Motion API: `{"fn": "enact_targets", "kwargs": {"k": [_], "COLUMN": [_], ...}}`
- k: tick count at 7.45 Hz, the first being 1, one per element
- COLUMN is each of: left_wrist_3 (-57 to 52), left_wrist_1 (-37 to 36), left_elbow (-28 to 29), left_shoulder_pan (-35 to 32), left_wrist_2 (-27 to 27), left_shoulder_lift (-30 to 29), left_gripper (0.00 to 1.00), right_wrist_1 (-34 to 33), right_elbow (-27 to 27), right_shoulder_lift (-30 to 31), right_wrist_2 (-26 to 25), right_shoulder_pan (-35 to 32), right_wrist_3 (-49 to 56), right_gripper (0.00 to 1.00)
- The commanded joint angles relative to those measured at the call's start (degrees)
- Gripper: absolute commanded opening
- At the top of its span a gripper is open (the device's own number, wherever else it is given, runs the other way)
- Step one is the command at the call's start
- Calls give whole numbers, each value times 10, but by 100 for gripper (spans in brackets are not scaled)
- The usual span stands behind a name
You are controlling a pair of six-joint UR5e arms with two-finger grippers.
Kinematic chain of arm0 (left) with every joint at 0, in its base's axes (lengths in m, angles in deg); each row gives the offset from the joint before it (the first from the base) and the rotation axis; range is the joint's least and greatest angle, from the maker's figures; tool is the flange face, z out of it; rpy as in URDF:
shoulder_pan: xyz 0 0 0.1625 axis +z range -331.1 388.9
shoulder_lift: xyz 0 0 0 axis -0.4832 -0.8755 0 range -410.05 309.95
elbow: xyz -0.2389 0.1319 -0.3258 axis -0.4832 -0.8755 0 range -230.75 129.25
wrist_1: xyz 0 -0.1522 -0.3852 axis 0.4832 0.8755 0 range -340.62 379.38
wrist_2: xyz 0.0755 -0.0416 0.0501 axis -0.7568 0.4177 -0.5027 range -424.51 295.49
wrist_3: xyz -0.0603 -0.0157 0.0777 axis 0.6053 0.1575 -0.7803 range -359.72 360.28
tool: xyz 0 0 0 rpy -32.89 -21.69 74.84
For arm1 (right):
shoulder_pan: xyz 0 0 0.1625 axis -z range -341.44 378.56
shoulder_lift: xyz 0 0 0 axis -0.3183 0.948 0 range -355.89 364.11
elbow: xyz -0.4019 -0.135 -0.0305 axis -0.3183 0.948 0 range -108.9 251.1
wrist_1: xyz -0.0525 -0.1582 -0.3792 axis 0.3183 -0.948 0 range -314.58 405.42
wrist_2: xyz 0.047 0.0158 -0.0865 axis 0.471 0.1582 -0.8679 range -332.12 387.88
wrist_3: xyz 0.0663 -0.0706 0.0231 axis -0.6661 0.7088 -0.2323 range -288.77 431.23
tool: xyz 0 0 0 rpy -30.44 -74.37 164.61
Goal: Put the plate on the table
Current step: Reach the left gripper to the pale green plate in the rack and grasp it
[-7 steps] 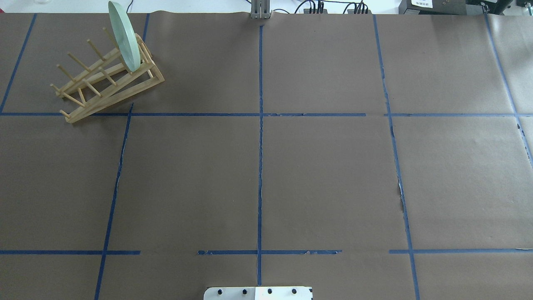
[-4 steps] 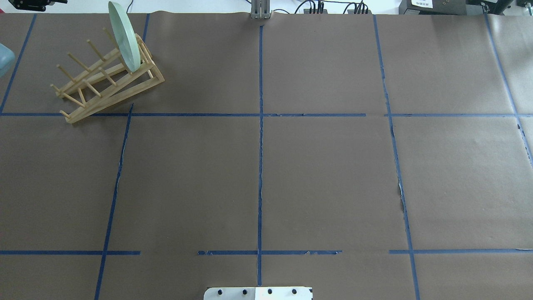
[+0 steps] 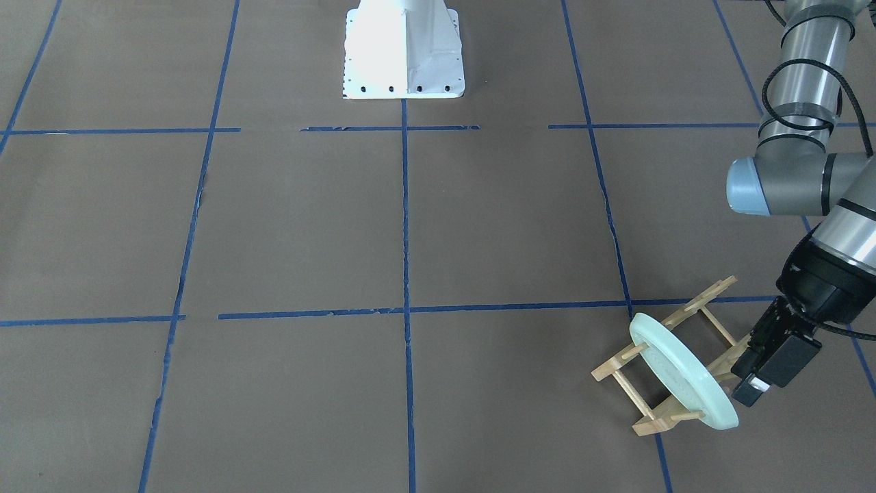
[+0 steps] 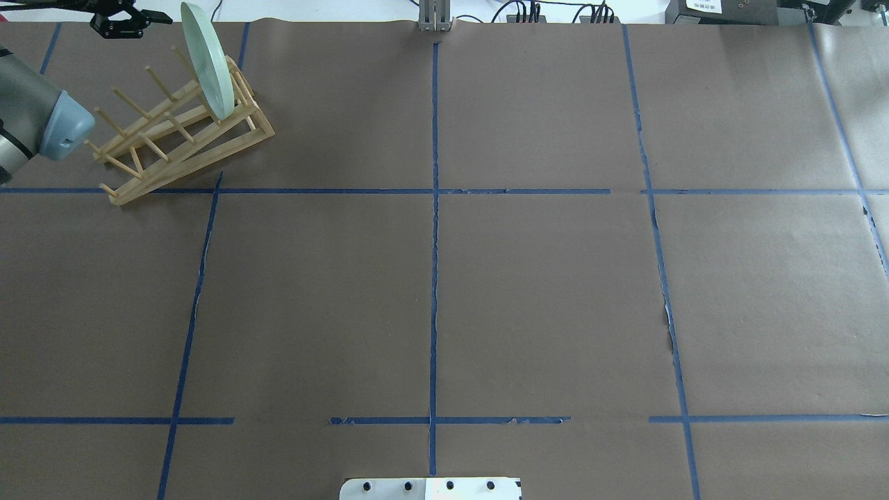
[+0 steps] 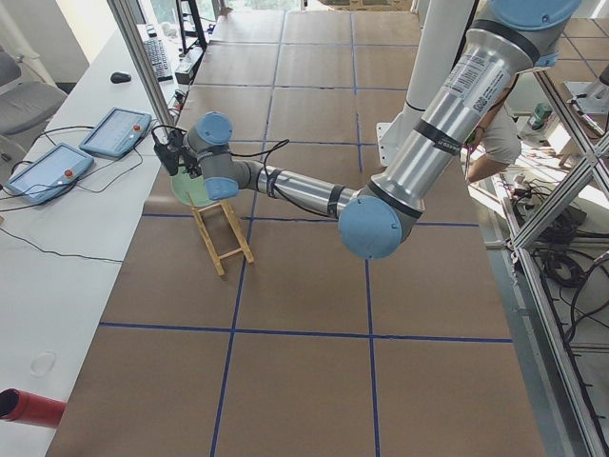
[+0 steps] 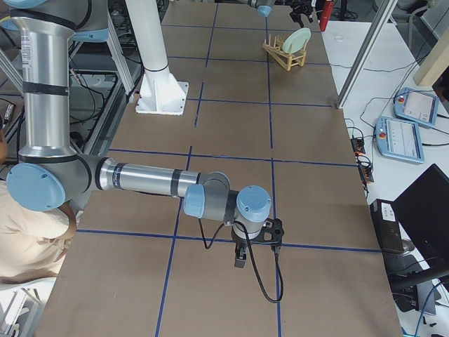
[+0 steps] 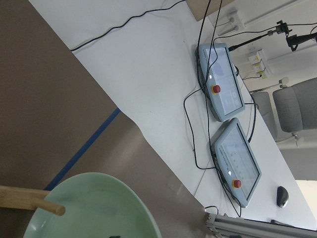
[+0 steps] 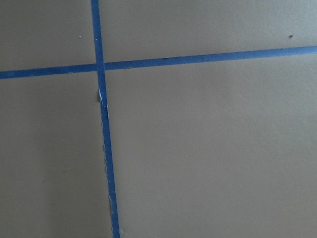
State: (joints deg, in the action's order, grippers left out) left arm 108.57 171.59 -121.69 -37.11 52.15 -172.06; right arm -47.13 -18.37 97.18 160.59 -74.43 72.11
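Note:
The pale mint-green plate (image 4: 205, 62) stands on edge in the end slot of a light wooden peg rack (image 4: 180, 139) at the table's (image 4: 542, 292) far left. It also shows in the front view (image 3: 681, 373) and fills the bottom of the left wrist view (image 7: 94, 208). My left gripper (image 4: 132, 21) hovers just left of the plate's top rim, close beside it (image 3: 751, 392), apart from it, and looks open and empty. My right gripper (image 6: 242, 260) hangs low over bare table near the robot's right end; it is open.
The white robot base (image 4: 430, 488) sits at the near middle edge. The left arm's wrist (image 4: 42, 118) hangs just beside the rack's left end. Two teach pendants (image 7: 220, 84) and cables lie on the white bench beyond the far table edge.
My left arm has come in from the left: its wrist is now just beside the rack's left end and the gripper has moved right, close to the plate's top. The plate and rack have not moved.

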Motion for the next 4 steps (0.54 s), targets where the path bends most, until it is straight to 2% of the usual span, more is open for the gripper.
{"fn": "enact_targets", "kwargs": {"k": [1,3,4], "left_wrist_3": [3,3,3], "left_wrist_1": [1,1,1], "left_elbow": [1,1,0], "left_shoulder_pan": [16,20,20], "left_wrist_2": [-20,-31,-31], "left_shoulder_lift": [-1,-6,-6], "left_gripper": [61,36,28], "right_wrist_1": [0,0,0], "right_elbow": [0,0,0], "right_shoulder_lift": [0,0,0], "right_wrist_2": [0,0,0], "right_shoulder_pan": [0,0,0], "right_wrist_3": [0,0,0], "right_gripper": [100,100,100]}}
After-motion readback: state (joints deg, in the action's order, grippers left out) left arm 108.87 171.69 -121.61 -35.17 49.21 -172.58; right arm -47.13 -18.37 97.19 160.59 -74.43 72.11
